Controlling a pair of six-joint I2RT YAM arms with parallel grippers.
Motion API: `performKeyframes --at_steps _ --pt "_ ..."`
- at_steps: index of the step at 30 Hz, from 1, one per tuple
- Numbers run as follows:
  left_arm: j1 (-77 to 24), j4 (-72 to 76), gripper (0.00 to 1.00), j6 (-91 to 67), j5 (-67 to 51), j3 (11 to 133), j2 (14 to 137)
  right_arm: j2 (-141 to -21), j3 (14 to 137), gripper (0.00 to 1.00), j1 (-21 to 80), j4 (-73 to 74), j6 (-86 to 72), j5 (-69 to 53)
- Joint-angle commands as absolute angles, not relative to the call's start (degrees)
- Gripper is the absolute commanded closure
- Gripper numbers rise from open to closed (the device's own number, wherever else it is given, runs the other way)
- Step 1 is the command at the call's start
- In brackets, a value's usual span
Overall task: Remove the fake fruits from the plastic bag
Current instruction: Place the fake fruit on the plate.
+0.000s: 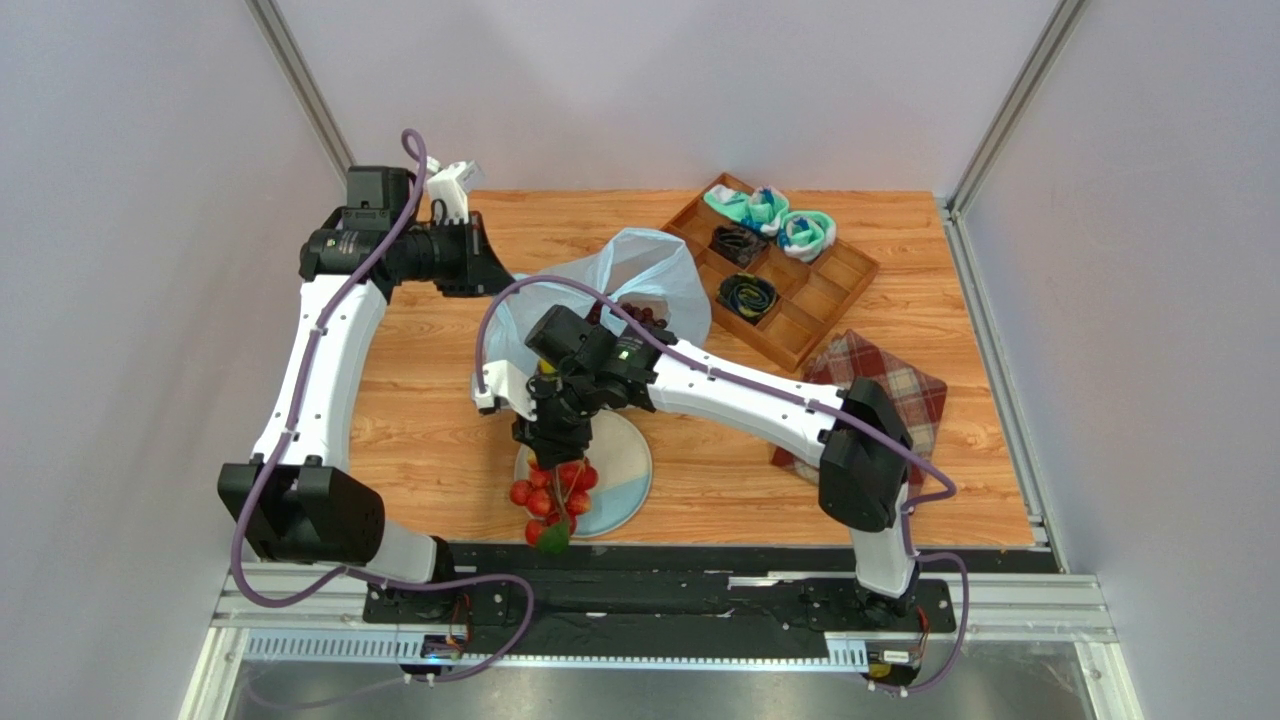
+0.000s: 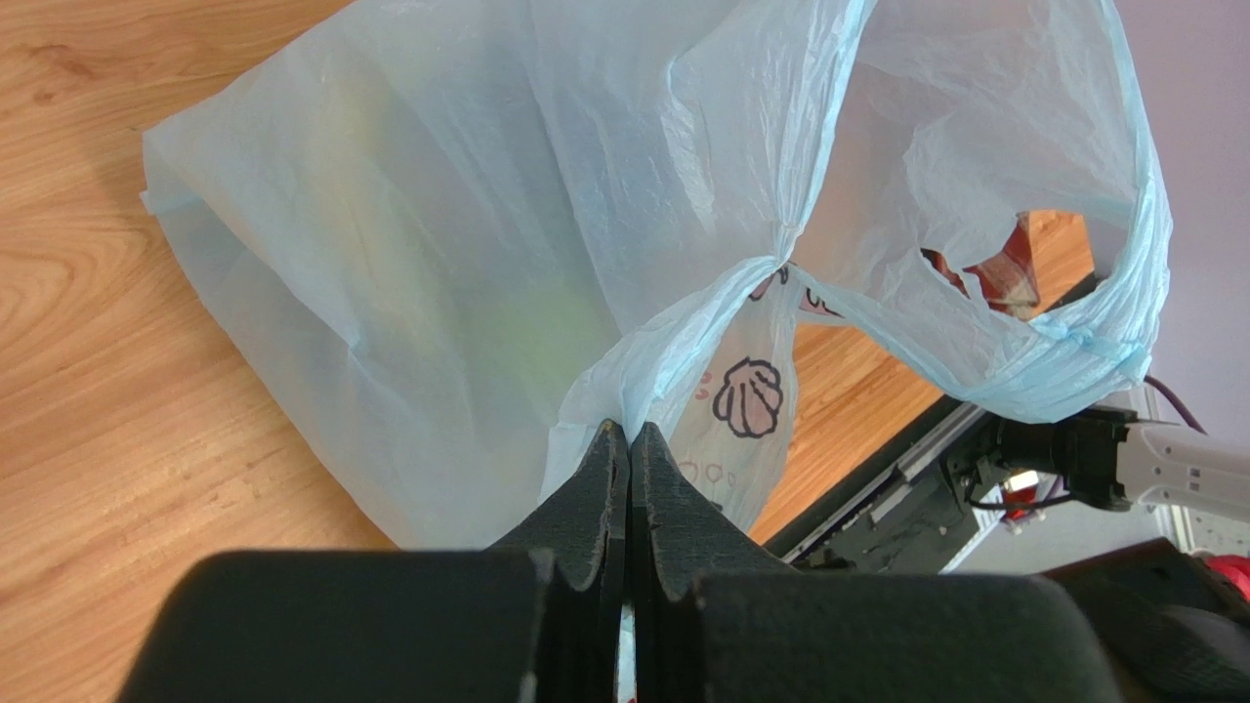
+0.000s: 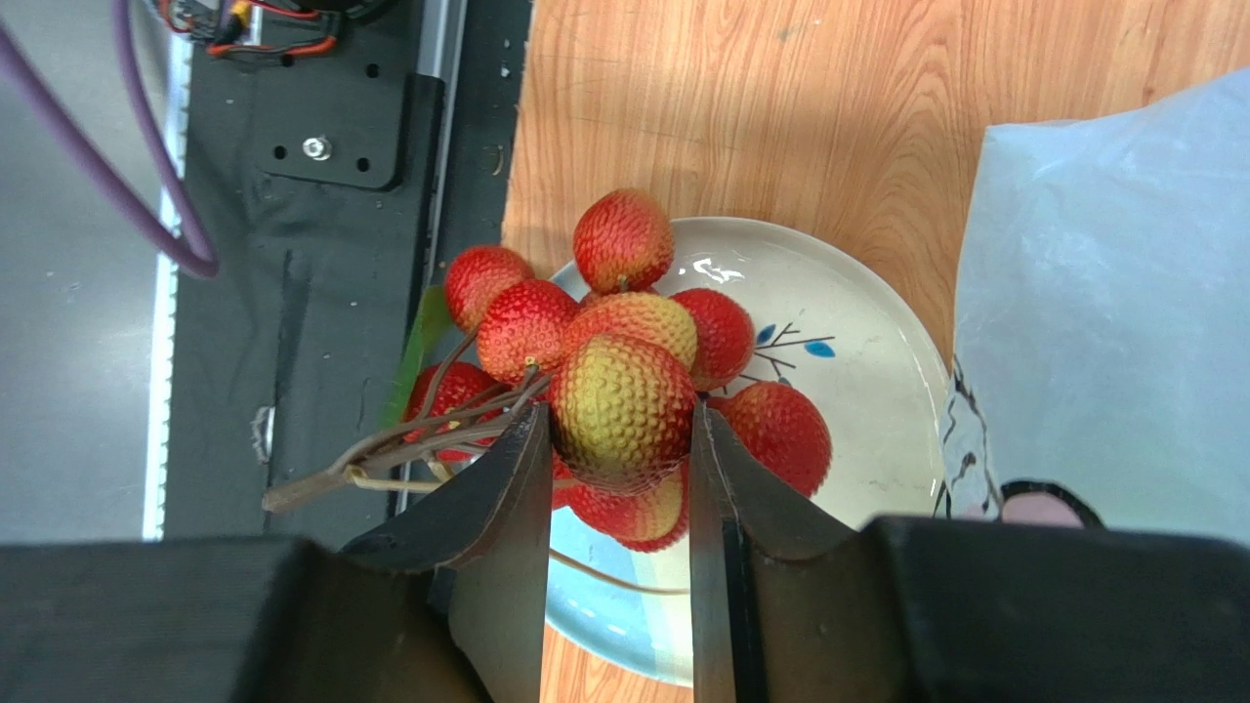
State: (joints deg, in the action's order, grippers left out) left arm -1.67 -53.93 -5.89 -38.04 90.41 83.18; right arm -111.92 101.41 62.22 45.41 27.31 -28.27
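The pale-blue plastic bag (image 1: 649,273) lies on the wooden table, and my left gripper (image 1: 505,279) is shut on a bunched fold of its rim (image 2: 690,337). A faint green shape (image 2: 550,325) shows through the film. Dark fruits (image 1: 646,315) sit at the bag's mouth. My right gripper (image 1: 562,444) is shut on a cluster of small red fruits (image 3: 634,315), one yellow-red fruit (image 3: 624,410) between its fingers. The cluster (image 1: 553,495) hangs over the near-left rim of a pale plate (image 1: 628,477). The bag's edge (image 3: 1115,308) lies just behind the plate (image 3: 866,366).
A wooden compartment tray (image 1: 824,308) at the back right holds teal-white rolled socks (image 1: 806,230) and dark coiled items (image 1: 747,294). A red plaid cloth (image 1: 896,393) lies in front of it. The black base rail (image 1: 706,567) runs along the near edge, just below the plate.
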Motion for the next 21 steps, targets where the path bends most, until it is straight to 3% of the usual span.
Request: performKeyframes --at_steps 1,5,10,11,13,15,21 --pt "-1.3 -52.6 1.0 -6.2 -39.2 90.1 80.9 -113.0 103.4 0.95 62.1 41.7 26.8 -26.5" --pt "-1.3 -52.7 1.0 -6.2 -39.1 91.2 81.9 -114.6 105.3 0.95 62.1 40.6 26.4 -24.2" --pt "-1.2 -52.7 1.0 -6.3 -39.5 92.0 83.2 -115.0 103.0 0.82 62.0 41.6 28.6 -22.1" --pt "-1.3 -52.7 1.0 -6.4 -39.6 92.1 83.4 -114.6 102.5 0.79 62.0 42.3 29.3 -22.4" --pt "-1.3 -52.6 1.0 -6.7 -40.0 92.3 83.6 -113.0 101.3 0.62 62.0 42.9 29.5 -23.4" --pt "-1.3 -52.6 1.0 -7.4 -40.8 92.5 83.8 -111.5 101.1 0.39 62.0 43.9 28.4 -22.2" --pt "-1.3 -52.7 1.0 -7.9 -40.8 91.9 83.8 -104.2 117.4 0.25 61.0 57.2 24.4 -26.2"
